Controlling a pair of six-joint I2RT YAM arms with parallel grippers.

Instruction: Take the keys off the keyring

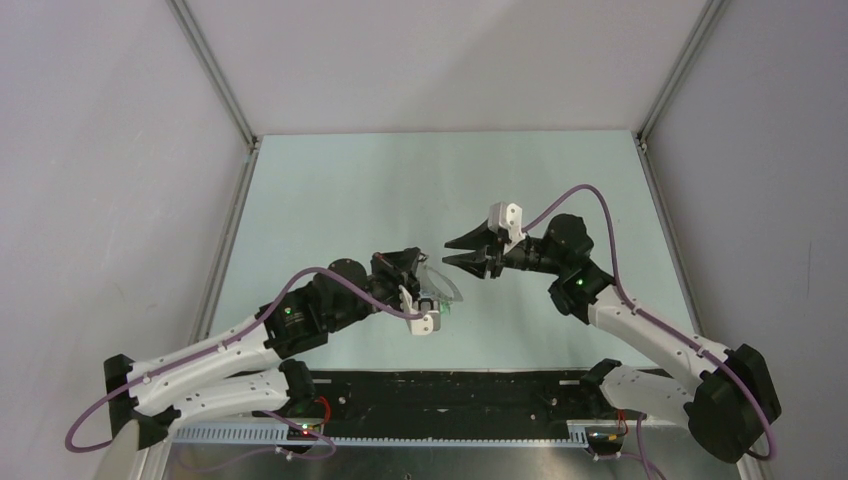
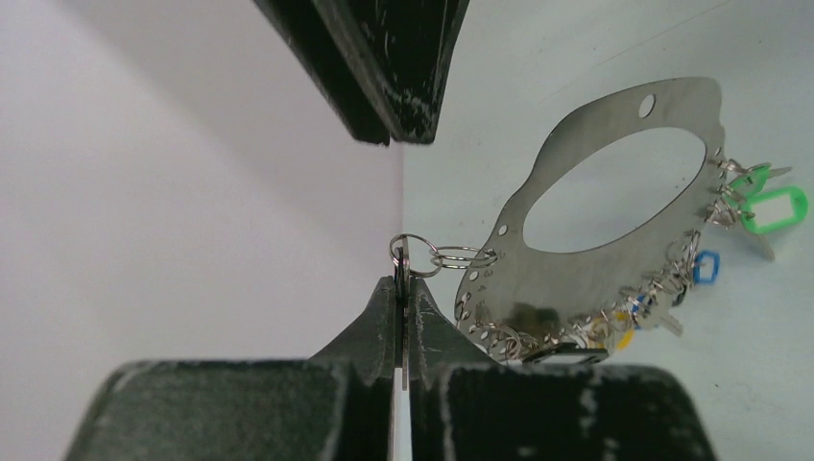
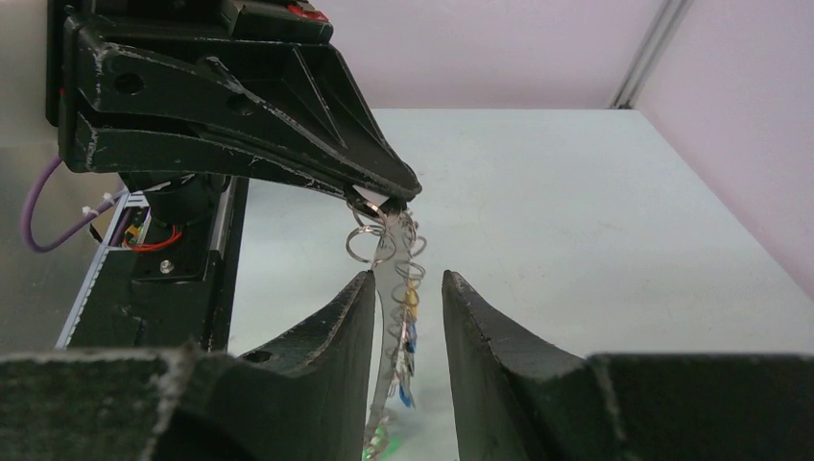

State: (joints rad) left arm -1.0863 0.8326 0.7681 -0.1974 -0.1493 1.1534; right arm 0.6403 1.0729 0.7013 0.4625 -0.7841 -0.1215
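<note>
The left arm [image 1: 210, 355] and the right arm [image 1: 650, 335] have white lower parts with small dark screws, and black joints. A purple cable [image 1: 580, 195] lies along each one, and each carries a small green light [image 1: 288, 312]. The left claw [image 2: 403, 279] and the right claw [image 3: 408, 279] are black, pointed and scratched, each with a white block [image 1: 505, 215] behind it.

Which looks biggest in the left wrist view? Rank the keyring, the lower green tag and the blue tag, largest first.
1. keyring
2. lower green tag
3. blue tag
The two tags sit about equally far away, so that order holds.
</note>
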